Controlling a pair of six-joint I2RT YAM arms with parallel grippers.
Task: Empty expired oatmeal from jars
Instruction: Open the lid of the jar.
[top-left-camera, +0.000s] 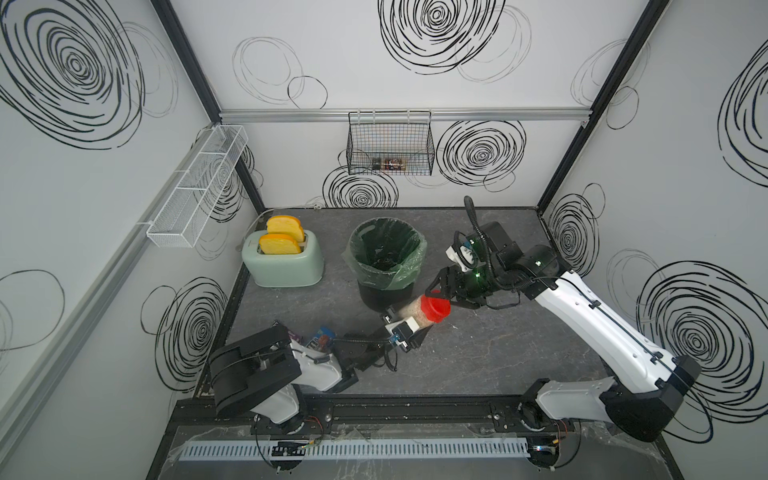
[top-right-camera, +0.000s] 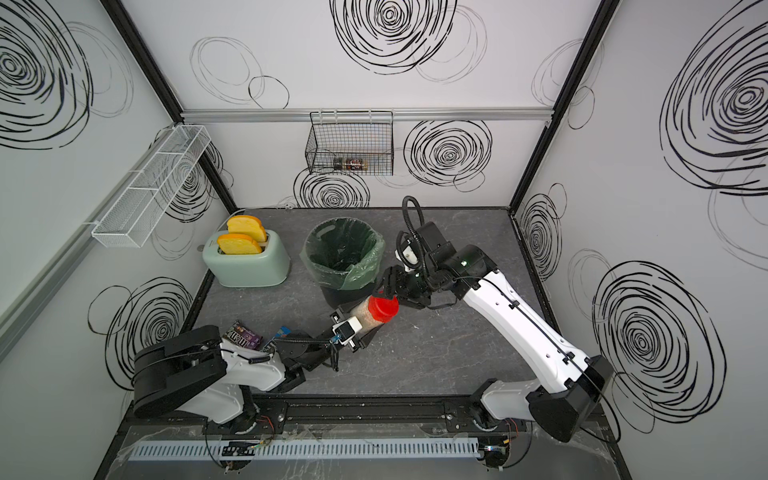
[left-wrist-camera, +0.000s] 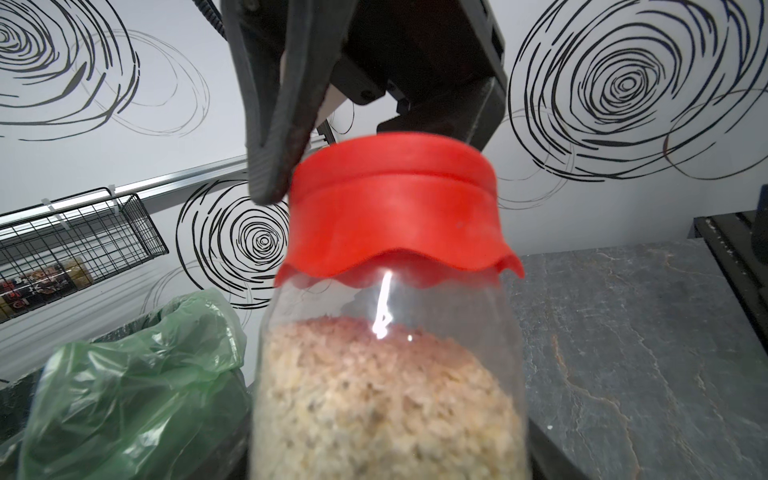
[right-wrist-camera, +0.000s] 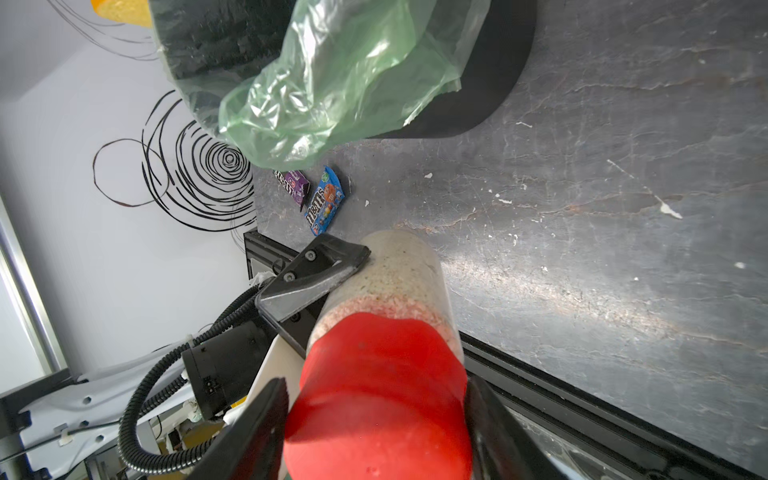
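Note:
The clear jar (top-left-camera: 413, 313) leans tilted above the table just in front of the bin, with its red lid (top-left-camera: 435, 309) screwed on and pointing toward the right arm. Pale oatmeal (left-wrist-camera: 382, 395) fills most of it. My left gripper (top-left-camera: 404, 323) is shut on the jar's body; one of its fingers (right-wrist-camera: 328, 266) presses the clear wall. My right gripper (right-wrist-camera: 376, 415) is closing on the lid (right-wrist-camera: 374, 386), one black finger on each side. In both top views it reaches in from the right (top-right-camera: 386, 297). A right finger (left-wrist-camera: 274, 124) lies against the lid's edge (left-wrist-camera: 395, 199).
A black bin with a green liner (top-left-camera: 353, 245) stands just behind the jar. A mint toaster (top-left-camera: 282, 262) with two toast slices is at the back left. Two candy packets (right-wrist-camera: 324, 203) lie near the left arm. A black wire basket (top-left-camera: 390, 143) and a white mesh shelf (top-left-camera: 195, 195) hang on the walls.

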